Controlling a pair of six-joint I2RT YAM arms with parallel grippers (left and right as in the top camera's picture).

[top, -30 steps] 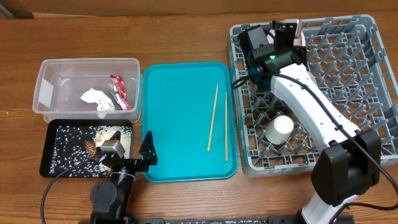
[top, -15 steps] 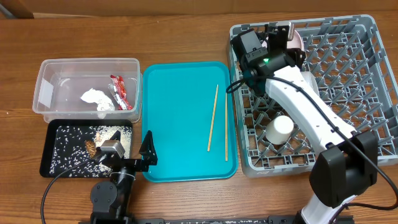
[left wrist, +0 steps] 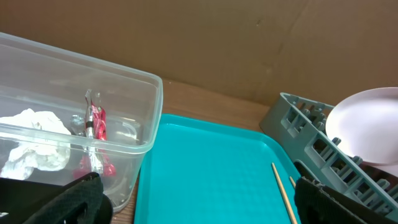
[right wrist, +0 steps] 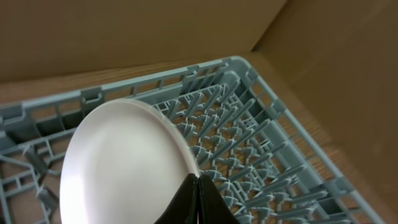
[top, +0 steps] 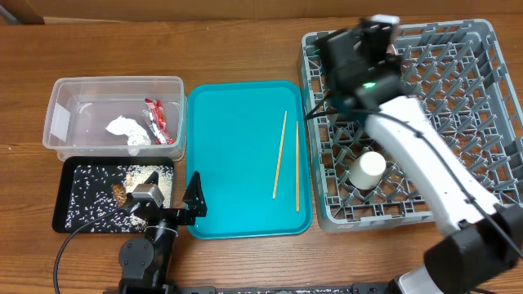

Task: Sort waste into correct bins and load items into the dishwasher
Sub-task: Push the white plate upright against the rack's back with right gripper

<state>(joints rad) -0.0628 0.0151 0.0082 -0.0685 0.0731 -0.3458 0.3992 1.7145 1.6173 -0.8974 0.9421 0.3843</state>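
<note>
My right gripper (right wrist: 199,177) is shut on the rim of a round white plate (right wrist: 118,168) and holds it on edge over the far left part of the grey dish rack (right wrist: 261,143). In the overhead view the gripper (top: 377,28) is blurred above the rack (top: 458,98). A small white cup (top: 368,170) stands in the rack. Two chopsticks (top: 280,155) (top: 297,175) lie on the teal tray (top: 237,163). My left gripper (left wrist: 199,205) is open and empty, raised at the tray's near left corner (top: 192,200).
The clear tub (top: 73,106) holds a white napkin (top: 122,126) and a red-and-white wrapper (top: 155,121). The black tray (top: 69,212) holds rice grains (top: 86,192) and brown bits (top: 120,194). A cardboard wall runs behind the table.
My right arm has moved up a little over the rack with the plate in its grip, and is blurred by motion. The left arm has not moved.
</note>
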